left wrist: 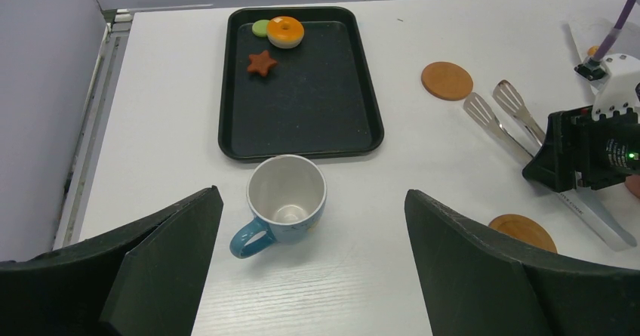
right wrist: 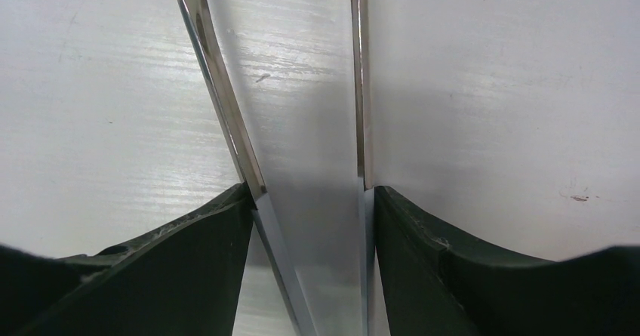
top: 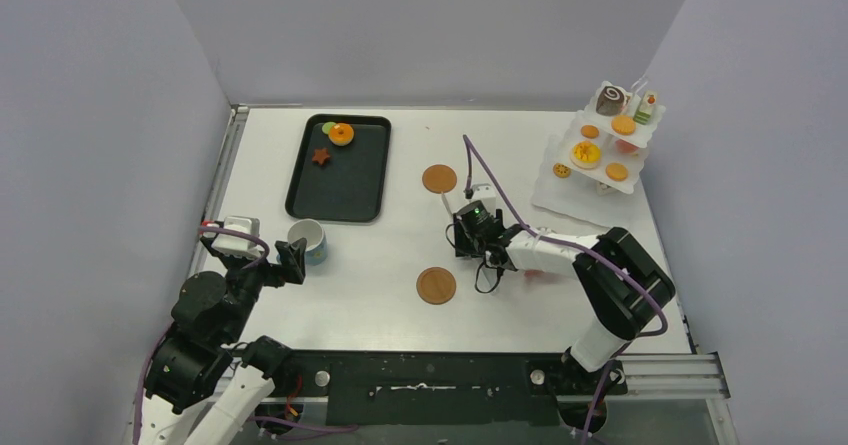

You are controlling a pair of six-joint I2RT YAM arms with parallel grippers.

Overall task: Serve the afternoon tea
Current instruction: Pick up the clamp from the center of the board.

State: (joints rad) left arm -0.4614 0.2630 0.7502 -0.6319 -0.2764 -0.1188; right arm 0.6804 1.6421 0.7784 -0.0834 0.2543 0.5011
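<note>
1. Close to you, your left gripper [left wrist: 311, 196] is spread wide and holds nothing. The blue cup [left wrist: 289, 200] stands upright on the table [left wrist: 166, 140] just past its fingers, not touching them. The cup's handle points toward the near left.
2. Your right gripper [right wrist: 311, 192] pinches the tongs [right wrist: 226, 109], with one finger pressed on the outside of each metal arm. Only the right wrist view shows this grip up close. From above, the gripper hides it.
3. The left wrist view shows the flat ends of the tongs, which are a little apart from each other. I cannot tell if they touch the table. The top view hardly shows them.
4. A brown round mat [top: 436, 286] lies near the right gripper, and a second mat [top: 439, 178] lies farther off, by the ends of the tongs.
5. Farther on the left is the black tray [left wrist: 226, 87]. In its far corner an orange tart [left wrist: 285, 32] touches a green disc [left wrist: 261, 27]. A star cookie [left wrist: 262, 63] lies just beside them.
6. Only the top view shows the whole white stand [top: 590, 190], far off on the right. A swirl roll [top: 610, 99] and a cake slice [top: 645, 110] sit on its top level. More tarts and cookies sit lower down.
</note>
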